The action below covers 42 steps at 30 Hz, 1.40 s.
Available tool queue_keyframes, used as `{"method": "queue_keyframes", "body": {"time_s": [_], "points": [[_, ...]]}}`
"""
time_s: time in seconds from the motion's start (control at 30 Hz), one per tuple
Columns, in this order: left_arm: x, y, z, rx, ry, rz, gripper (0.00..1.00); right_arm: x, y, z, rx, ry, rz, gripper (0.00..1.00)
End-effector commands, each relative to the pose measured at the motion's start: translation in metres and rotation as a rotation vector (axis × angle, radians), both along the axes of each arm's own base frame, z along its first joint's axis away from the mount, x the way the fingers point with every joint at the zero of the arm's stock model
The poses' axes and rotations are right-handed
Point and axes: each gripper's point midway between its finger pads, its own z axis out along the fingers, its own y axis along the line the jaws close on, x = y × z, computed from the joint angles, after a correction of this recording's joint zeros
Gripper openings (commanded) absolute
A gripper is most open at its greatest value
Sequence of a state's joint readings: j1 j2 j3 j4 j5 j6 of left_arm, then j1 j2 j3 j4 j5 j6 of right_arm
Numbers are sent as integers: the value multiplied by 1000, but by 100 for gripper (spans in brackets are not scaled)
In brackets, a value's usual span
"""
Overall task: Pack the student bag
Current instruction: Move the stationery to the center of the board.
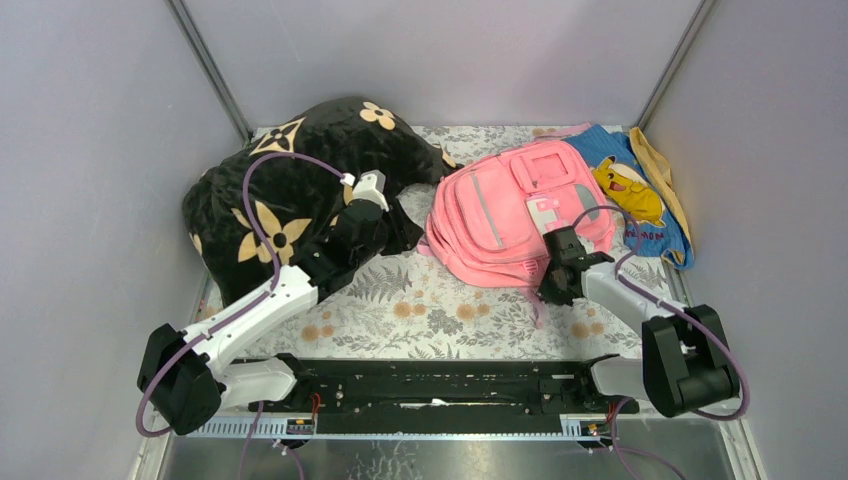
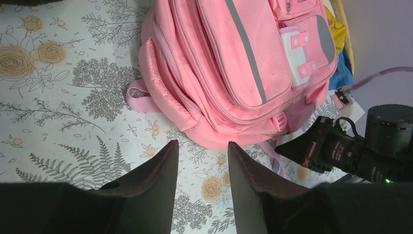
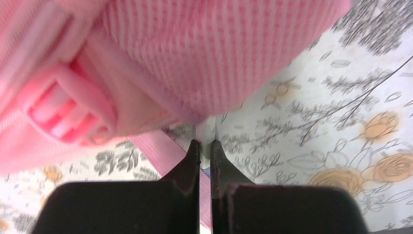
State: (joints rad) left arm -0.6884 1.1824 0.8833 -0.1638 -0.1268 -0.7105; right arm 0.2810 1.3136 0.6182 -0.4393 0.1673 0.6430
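Observation:
The pink student bag [image 1: 500, 215] lies flat on the floral cloth, front patch up. It fills the top of the left wrist view [image 2: 234, 63] and the right wrist view [image 3: 219, 58]. My right gripper [image 1: 553, 290] is at the bag's near edge, and its jaws [image 3: 205, 142] are shut on a thin white tab that hangs from that edge. A pink strap [image 3: 160, 151] runs under them. My left gripper [image 2: 202, 144] stands open over the cloth just short of the bag's near left corner, with nothing between its fingers.
A black pillow with tan flowers [image 1: 280, 190] lies at the back left, under the left arm. A blue cloth with a yellow cartoon figure [image 1: 625, 185] sits behind the bag at the right wall. Grey walls close three sides. The right arm [image 2: 341, 151] shows in the left wrist view.

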Motion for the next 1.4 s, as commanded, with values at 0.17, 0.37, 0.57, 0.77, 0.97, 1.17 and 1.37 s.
{"method": "queue_keyframes", "body": {"time_s": [0.17, 0.37, 0.57, 0.77, 0.97, 1.17, 1.37], "points": [[2, 5, 1, -15, -21, 36, 48, -68, 70, -1, 262, 162, 187, 0], [2, 12, -3, 0, -21, 66, 48, -77, 137, 2, 263, 176, 434, 0], [-3, 34, -15, 29, 0, 146, 48, -61, 206, 5, 254, 159, 646, 0], [-9, 87, -63, 91, 141, 368, 46, -25, 253, 7, 220, 134, 826, 0], [-15, 109, -85, 155, 233, 477, 44, 0, 273, 32, 210, 45, 868, 16], [-15, 94, -93, 243, 242, 417, 60, 35, 267, 96, 135, -167, 824, 37], [-21, 55, -97, 212, 264, 329, 65, 87, 215, 138, 23, -325, 661, 47]]}}
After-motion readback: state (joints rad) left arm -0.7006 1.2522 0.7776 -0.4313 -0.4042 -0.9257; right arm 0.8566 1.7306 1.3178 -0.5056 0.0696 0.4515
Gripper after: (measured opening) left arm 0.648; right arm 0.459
